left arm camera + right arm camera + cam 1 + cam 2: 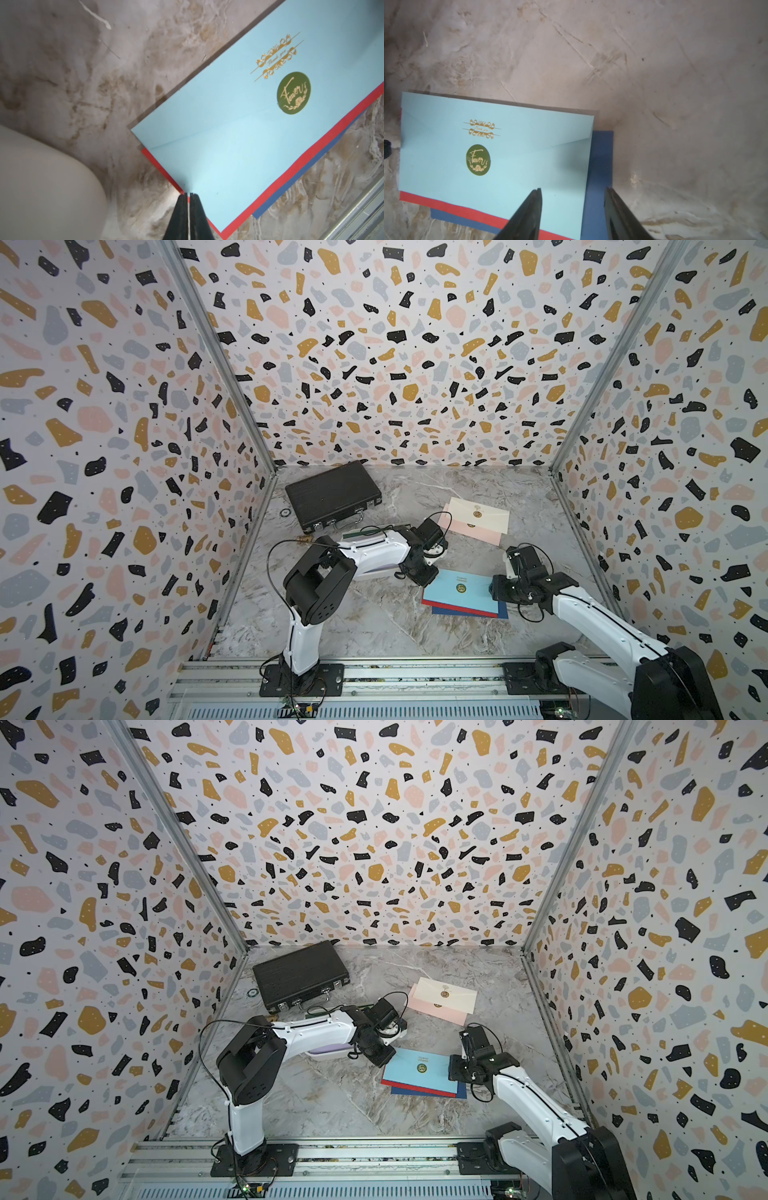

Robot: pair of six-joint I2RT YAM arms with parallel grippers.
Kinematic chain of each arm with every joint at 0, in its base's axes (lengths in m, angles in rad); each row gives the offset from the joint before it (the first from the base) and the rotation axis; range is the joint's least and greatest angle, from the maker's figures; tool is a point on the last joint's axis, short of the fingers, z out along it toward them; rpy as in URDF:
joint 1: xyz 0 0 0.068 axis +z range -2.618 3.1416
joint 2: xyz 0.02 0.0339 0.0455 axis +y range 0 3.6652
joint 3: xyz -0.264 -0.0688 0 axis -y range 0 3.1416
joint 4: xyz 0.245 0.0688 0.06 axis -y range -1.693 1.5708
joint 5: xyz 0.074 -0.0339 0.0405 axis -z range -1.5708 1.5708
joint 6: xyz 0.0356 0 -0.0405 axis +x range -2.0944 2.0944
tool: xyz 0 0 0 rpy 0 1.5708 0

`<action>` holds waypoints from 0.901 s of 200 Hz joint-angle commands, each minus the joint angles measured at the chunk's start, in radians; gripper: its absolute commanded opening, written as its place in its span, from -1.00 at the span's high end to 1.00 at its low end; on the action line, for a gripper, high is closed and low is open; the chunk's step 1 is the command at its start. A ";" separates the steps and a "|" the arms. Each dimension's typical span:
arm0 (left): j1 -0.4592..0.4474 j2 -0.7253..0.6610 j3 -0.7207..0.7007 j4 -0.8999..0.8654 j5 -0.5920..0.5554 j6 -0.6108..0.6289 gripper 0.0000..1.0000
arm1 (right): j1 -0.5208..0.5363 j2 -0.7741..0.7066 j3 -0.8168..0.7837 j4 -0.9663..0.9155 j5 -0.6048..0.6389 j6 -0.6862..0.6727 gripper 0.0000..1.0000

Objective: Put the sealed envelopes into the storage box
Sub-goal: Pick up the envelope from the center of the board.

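Marbled tabletop (374, 626) held the flat light-blue paper envelope (239, 135) atop a red paper envelope (446, 207), near the shallow white plastic storage box (41, 187). Left gripper (188, 195) was shut, empty, at the light-blue edge, right gripper (573, 189) gaped; red might drag along.

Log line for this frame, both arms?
left gripper: shut, empty, at light blue envelope's left edge | right gripper: open above that envelope's edge | storage box: envelope not yet inside

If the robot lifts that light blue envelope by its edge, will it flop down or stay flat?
Probably it droops a bit: the light blue envelope is thin flat paper, not yet pinched by either end effector. It looks light, so lifting should be easy. It might drag the red envelope beneath, since they lie stacked.
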 commanded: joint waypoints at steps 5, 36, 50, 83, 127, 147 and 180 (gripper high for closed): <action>-0.017 0.020 -0.026 0.023 -0.005 -0.021 0.83 | -0.005 0.018 -0.005 0.000 -0.014 0.014 -0.08; -0.032 0.042 -0.024 0.017 -0.028 -0.024 0.83 | -0.006 0.030 -0.007 0.001 -0.020 0.015 -0.08; -0.036 0.047 -0.023 0.015 -0.038 -0.025 0.84 | -0.007 0.033 -0.004 -0.003 -0.018 0.016 -0.08; -0.040 0.059 -0.020 0.007 -0.048 -0.025 0.85 | -0.009 0.036 -0.002 -0.010 -0.015 0.022 -0.08; -0.045 0.061 -0.023 0.005 -0.053 -0.026 0.86 | -0.010 0.043 0.006 -0.004 -0.056 0.032 -0.07; -0.046 0.064 -0.023 0.007 -0.053 -0.026 0.87 | -0.010 0.038 0.007 0.012 -0.108 0.043 -0.06; -0.046 0.072 -0.017 0.001 -0.054 -0.025 0.87 | -0.010 0.049 0.012 0.019 -0.135 0.049 -0.05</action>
